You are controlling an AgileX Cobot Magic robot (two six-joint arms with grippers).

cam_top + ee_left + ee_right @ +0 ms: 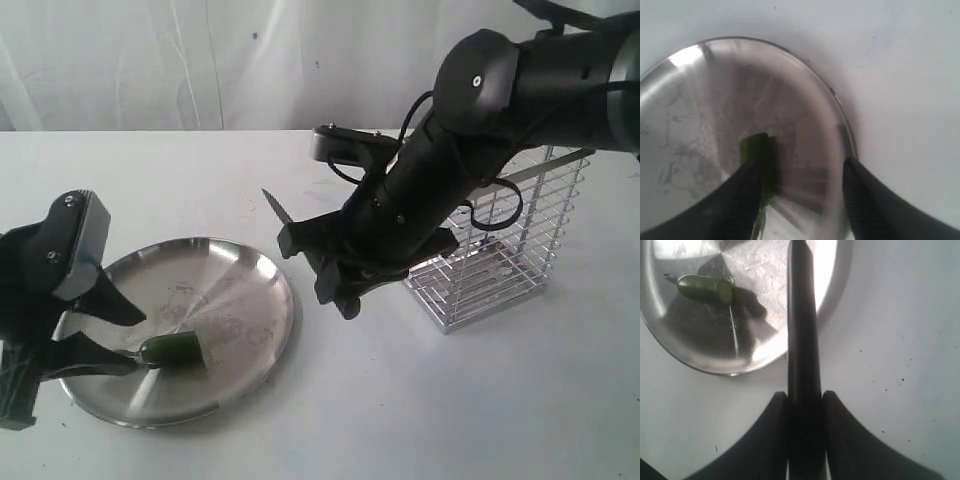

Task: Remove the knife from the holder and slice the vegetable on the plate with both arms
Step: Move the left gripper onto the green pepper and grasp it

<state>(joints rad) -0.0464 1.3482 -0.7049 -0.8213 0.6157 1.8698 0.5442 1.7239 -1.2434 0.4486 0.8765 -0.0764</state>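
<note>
The plate (235, 285) lies at the front left with the green vegetable (173, 349) on its near side. My left gripper (135, 342) is open above the plate, not yet around the vegetable. In the left wrist view one finger overlaps the vegetable (757, 150) lying below on the plate (690, 110), and the other finger (875, 210) stands well apart near the rim. My right gripper (318, 265) hovers beside the plate's right edge, shut on the knife (277, 209), blade pointing up and left. The right wrist view shows the knife (802, 335) reaching over the plate (755, 265), beside the vegetable (704, 288).
The chrome wire holder (510, 250) stands at the right behind my right arm, with a dark cable hanging in front of it. The white table (420, 400) runs to a white backdrop at the far edge.
</note>
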